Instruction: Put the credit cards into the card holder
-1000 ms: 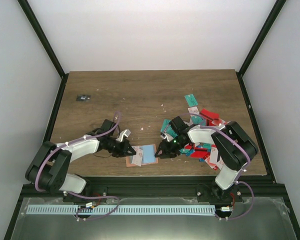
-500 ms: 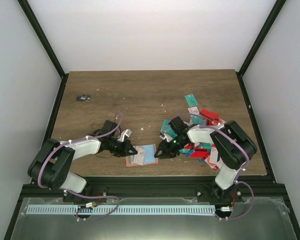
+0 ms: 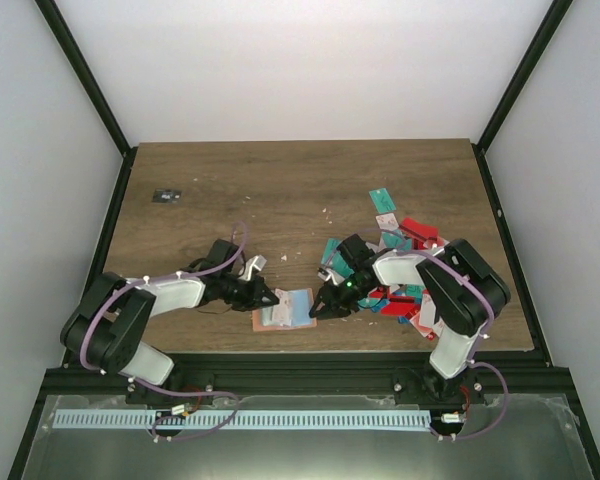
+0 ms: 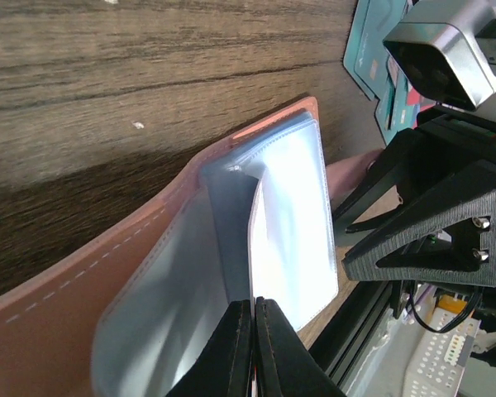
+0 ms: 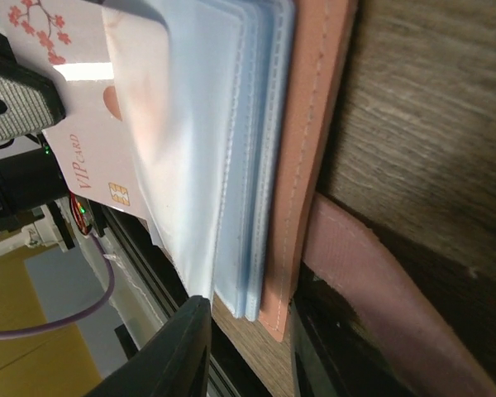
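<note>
The salmon-pink card holder point(image 3: 292, 318) lies open near the table's front edge, between my two grippers. My left gripper point(image 3: 272, 300) is at its left side, shut on a white-pink card point(image 5: 83, 149) whose far end sits among the blue-grey pockets point(image 4: 174, 331). In the left wrist view the left gripper's point(image 4: 254, 302) jaws pinch that card's thin edge. My right gripper point(image 5: 248, 306) is closing round the holder's near corner, one finger against the pockets and one against the pink cover point(image 5: 310, 124). The other credit cards point(image 3: 405, 270) lie heaped to the right.
A tiny dark object point(image 3: 166, 196) lies at the back left of the wooden table. The black front rail point(image 3: 310, 362) runs just below the holder. The right arm's body point(image 4: 446, 165) stands well to the right of the holder.
My left gripper has slid right with the white-pink card, further onto the holder. The right gripper's jaws have narrowed on the holder's corner.
</note>
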